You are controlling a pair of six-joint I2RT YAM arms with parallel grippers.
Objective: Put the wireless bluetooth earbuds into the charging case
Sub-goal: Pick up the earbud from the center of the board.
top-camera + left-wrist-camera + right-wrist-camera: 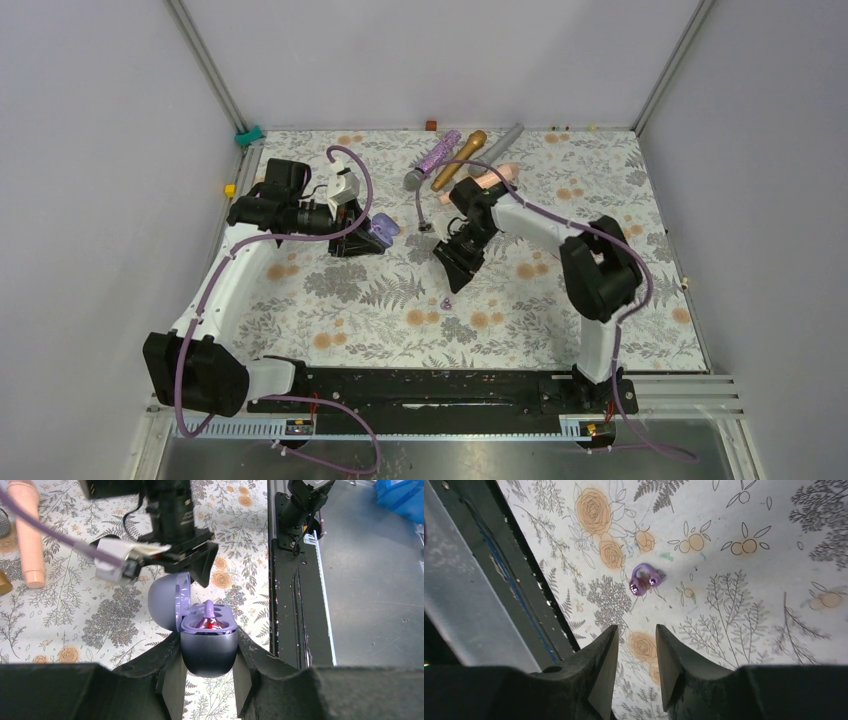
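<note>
The left pincer [207,636] is squeezed tight on one round purple charging case [209,652], one finger on each side. The case stands up and its lid [167,600] is swung open at 9 o'clock. One shiny purple earbud [210,614] sits inside the case, and a little red light glows under it.

The right pincer [636,630] is let go and holds nothing. Its two black fingers [601,667] have a small gap between them. It hangs over the flowery surface [744,605]. One more shiny purple earbud [645,579] lies alone on the surface, at 12 o'clock from the fingers in the right wrist view. From the top, this earbud [447,302] is at 6 o'clock from the right pincer [458,262], near the middle of the surface. The case [386,229] is at 10 o'clock from that pincer.

Four long microphones lie close together at the 12 o'clock end: one sparkly purple [440,152], one gold [462,157], one grey [500,146] and one pink [502,175].
</note>
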